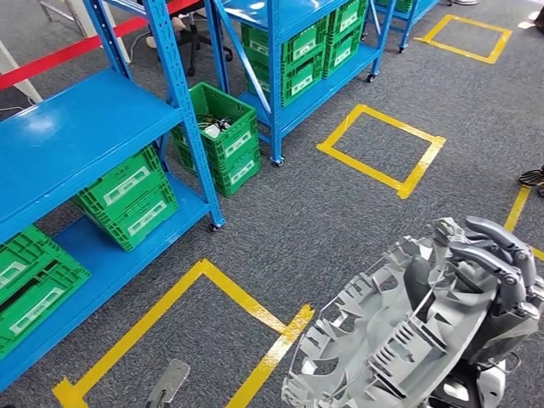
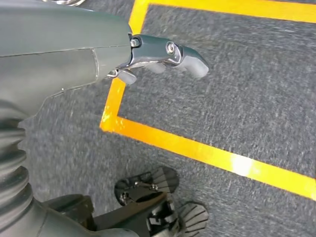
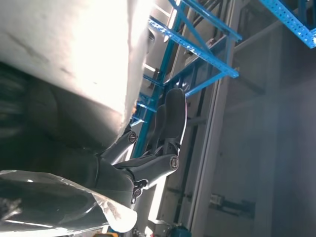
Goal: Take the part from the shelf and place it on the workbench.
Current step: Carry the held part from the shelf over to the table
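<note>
We read this as the carrying step: the part is already off the shelf and in our grasp, and no table shows in any of our views yet.

The blue shelf (image 1: pixel 76 136) stands well apart on our left, its lower deck carrying green crates (image 1: pixel 128 197), with another green crate (image 1: pixel 221 136) on the grey carpet (image 1: pixel 308 221) beside its upright. Yellow tape squares (image 1: pixel 380 151) mark bays on the floor.

The part (image 1: pixel 385 340), a pale grey ribbed casting with many slots and fins, sits low on our right, tilted, lifted clear of the carpet. Our right robot hand (image 1: pixel 497 263) is closed on its far edge, dark fingers curled over the rim; in the right wrist view the part's pale surface (image 3: pixel 74 54) lies close against the camera with the fingers (image 3: pixel 156 168) wrapped beneath it.

Our left robot hand (image 2: pixel 164 54) hangs over the carpet and a yellow tape corner with nothing in it; its fingers lie close together and fairly straight, and we cannot tell whether they count as closed or apart.

Next, we judge, we must turn and walk until the table comes into sight, keeping the right grip firm, since the casting looks broad and is held at one edge, so it could swing or slip.
</note>
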You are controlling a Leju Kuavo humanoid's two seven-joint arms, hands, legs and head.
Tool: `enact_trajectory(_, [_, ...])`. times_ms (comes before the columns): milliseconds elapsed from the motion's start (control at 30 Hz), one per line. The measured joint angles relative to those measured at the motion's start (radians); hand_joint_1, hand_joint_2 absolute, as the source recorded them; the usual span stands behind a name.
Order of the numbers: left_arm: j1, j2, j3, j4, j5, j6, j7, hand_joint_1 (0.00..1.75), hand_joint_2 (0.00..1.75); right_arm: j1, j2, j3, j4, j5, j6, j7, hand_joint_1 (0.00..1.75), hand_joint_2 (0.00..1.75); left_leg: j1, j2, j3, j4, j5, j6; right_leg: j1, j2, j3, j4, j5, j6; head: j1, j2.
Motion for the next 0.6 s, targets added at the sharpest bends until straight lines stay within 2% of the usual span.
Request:
enact_trajectory(33, [0.0, 0.0, 0.0, 0.0, 0.0, -0.001, 0.0, 0.0, 1.75, 0.0, 0.0, -0.001, -0.001, 0.0, 0.0, 0.0, 1.75, 1.75, -0.001, -0.015, 0.007, -0.021, 0.002, 0.003, -0.003, 0.012, -0.006, 0.0, 0.004, 0.006, -0.001, 0.0])
enact_trajectory(100, [-0.001, -0.003, 0.0, 0.0, -0.001, -0.001, 0.0, 0.0, 1.75, 0.001, 0.001, -0.003, -0.002, -0.001, 0.0, -0.001, 1.75, 1.75, -0.001, 0.004, 0.01, -0.035, 0.006, 0.001, -0.008, 0.035, -0.018, -0.002, 0.013, 0.02, -0.006, 0.0])
enact_trajectory(133, [-0.002, -0.004, 0.0, 0.0, 0.0, -0.002, 0.0, 0.0, 1.75, 0.003, 0.001, -0.005, -0.003, -0.001, 0.0, -0.001, 1.75, 1.75, 0.002, 0.018, 0.011, -0.043, 0.011, 0.001, -0.007, 0.024, -0.025, 0.002, 0.011, 0.026, -0.005, 0.0])
enact_trajectory(167, [-0.003, -0.005, 0.0, 0.0, 0.0, -0.002, 0.0, 0.0, 1.75, 0.002, 0.001, -0.006, -0.004, -0.001, 0.0, -0.001, 1.75, 1.75, 0.005, 0.034, 0.013, -0.05, 0.017, 0.001, -0.005, 0.0, -0.038, 0.021, -0.004, 0.03, -0.003, 0.0])
enact_trajectory(233, [-0.003, -0.006, 0.0, 0.0, 0.0, -0.003, 0.0, 0.0, 1.75, -0.001, 0.001, -0.008, -0.006, -0.001, 0.0, 0.002, 1.75, 1.75, 0.007, 0.067, 0.014, -0.058, 0.023, 0.002, -0.003, -0.067, -0.087, 0.119, -0.062, 0.04, 0.004, 0.0])
enact_trajectory(267, [-0.001, -0.007, 0.0, 0.0, 0.0, -0.004, 0.0, 0.0, 1.75, -0.004, 0.001, -0.008, -0.006, -0.001, 0.0, 0.005, 1.75, 1.75, 0.006, 0.084, 0.012, -0.058, 0.023, 0.003, -0.005, -0.086, -0.116, 0.188, -0.095, 0.045, 0.007, 0.0])
enact_trajectory(300, [0.001, -0.007, 0.0, 0.0, 0.0, -0.005, 0.001, 0.0, 1.75, -0.004, 0.001, -0.008, -0.006, -0.001, 0.0, 0.008, 1.75, 1.75, 0.006, 0.101, 0.011, -0.057, 0.023, 0.002, -0.008, -0.095, -0.14, 0.243, -0.116, 0.051, 0.008, 0.0])
enact_trajectory(333, [0.003, -0.007, 0.0, 0.0, 0.0, -0.005, 0.002, 0.0, 1.75, -0.004, 0.001, -0.008, -0.006, -0.001, 0.0, 0.01, 1.75, 1.75, 0.006, 0.118, 0.011, -0.057, 0.022, 0.002, -0.011, -0.1, -0.148, 0.27, -0.121, 0.055, 0.007, 0.0])
enact_trajectory(367, [0.002, -0.007, 0.0, 0.0, 0.0, -0.005, 0.002, 0.0, 1.75, -0.005, 0.001, -0.008, -0.006, -0.001, 0.0, 0.012, 1.75, 1.75, 0.006, 0.133, 0.01, -0.056, 0.021, 0.0, -0.014, -0.105, -0.136, 0.258, -0.107, 0.059, 0.007, 0.0])
enact_trajectory(400, [0.002, -0.008, 0.0, 0.0, 0.0, -0.005, 0.003, 0.0, 1.75, -0.005, 0.001, -0.008, -0.006, -0.001, 0.0, 0.014, 1.75, 1.75, 0.007, 0.147, 0.011, -0.056, 0.02, -0.002, -0.017, -0.113, -0.104, 0.207, -0.08, 0.061, 0.007, 0.0])
enact_trajectory(433, [0.0, -0.008, 0.0, 0.0, 0.0, -0.005, 0.004, 0.0, 1.75, -0.006, 0.001, -0.008, -0.006, 0.0, 0.0, 0.015, 1.75, 1.75, 0.007, 0.159, 0.012, -0.054, 0.017, -0.006, -0.018, -0.133, -0.059, 0.131, -0.052, 0.063, 0.008, 0.0])
enact_trajectory(500, [-0.002, -0.009, 0.0, 0.0, -0.001, -0.005, 0.005, 0.0, 1.75, -0.011, 0.002, -0.008, -0.006, 0.0, 0.0, 0.018, 1.75, 1.75, 0.002, 0.178, 0.013, -0.048, 0.011, -0.017, -0.014, -0.168, 0.011, 0.015, -0.02, 0.054, 0.008, 0.0])
enact_trajectory(533, [-0.002, -0.009, 0.0, 0.0, -0.001, -0.005, 0.007, 0.0, 1.75, -0.014, 0.002, -0.008, -0.006, -0.001, 0.0, 0.019, 1.75, 1.75, -0.001, 0.187, 0.013, -0.045, 0.01, -0.022, -0.011, -0.176, 0.023, -0.008, -0.018, 0.047, 0.008, 0.0])
enact_trajectory(600, [-0.003, -0.009, 0.0, 0.0, -0.001, -0.005, 0.009, 0.0, 1.75, -0.017, 0.004, -0.009, -0.006, -0.005, 0.0, 0.019, 1.75, 1.75, -0.002, 0.202, 0.013, -0.044, 0.009, -0.031, -0.008, -0.157, 0.02, -0.008, -0.016, 0.03, 0.007, 0.0])
